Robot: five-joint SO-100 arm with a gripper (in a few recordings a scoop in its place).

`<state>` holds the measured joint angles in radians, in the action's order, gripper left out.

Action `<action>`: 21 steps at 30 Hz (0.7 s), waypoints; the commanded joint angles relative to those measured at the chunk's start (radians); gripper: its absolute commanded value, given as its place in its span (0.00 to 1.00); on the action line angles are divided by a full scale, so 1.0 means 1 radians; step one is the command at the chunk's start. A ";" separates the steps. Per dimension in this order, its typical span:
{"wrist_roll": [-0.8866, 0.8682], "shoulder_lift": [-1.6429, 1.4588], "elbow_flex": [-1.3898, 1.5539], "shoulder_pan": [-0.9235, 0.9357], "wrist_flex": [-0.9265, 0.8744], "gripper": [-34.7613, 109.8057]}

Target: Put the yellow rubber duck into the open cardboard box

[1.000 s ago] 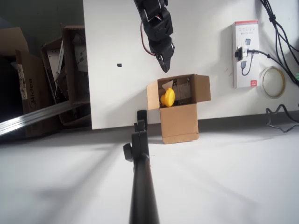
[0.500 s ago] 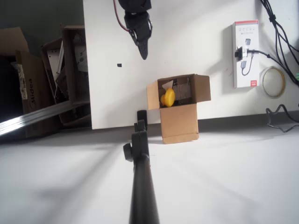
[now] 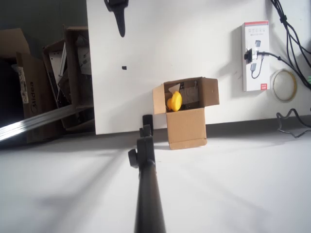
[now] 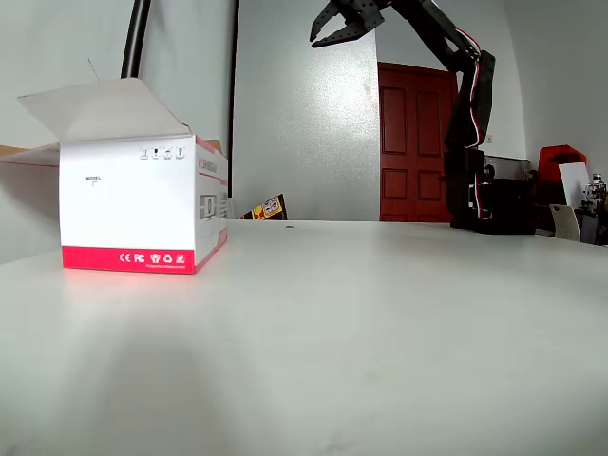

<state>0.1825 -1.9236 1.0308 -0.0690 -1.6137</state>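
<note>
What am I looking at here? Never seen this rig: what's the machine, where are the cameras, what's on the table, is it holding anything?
It is a small black robot arm that ends in a two-finger hand. One camera looks down from above; the other stands low at table level, looking across the white table.

From above, a small cardboard box stands open at the table's edge with a yellow rubber duck inside it. A white and red carton lies to the right, beside cables and a roll of tape. The dark pole in the foreground is not the robot.

In the low view the hand is raised high, fingers spread, holding nothing.
</note>
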 commanded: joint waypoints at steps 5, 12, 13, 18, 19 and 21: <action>0.006 -0.241 0.224 0.021 0.005 0.24; 0.006 -0.448 0.535 0.063 0.107 0.24; 0.006 -0.485 0.594 0.071 0.129 0.24; 0.017 -0.614 0.804 0.112 0.206 0.24; 0.020 -0.634 0.836 0.120 0.222 0.24; 0.025 -0.661 0.888 0.137 0.247 0.24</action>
<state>0.1994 -2.5418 1.8653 0.0476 -1.4005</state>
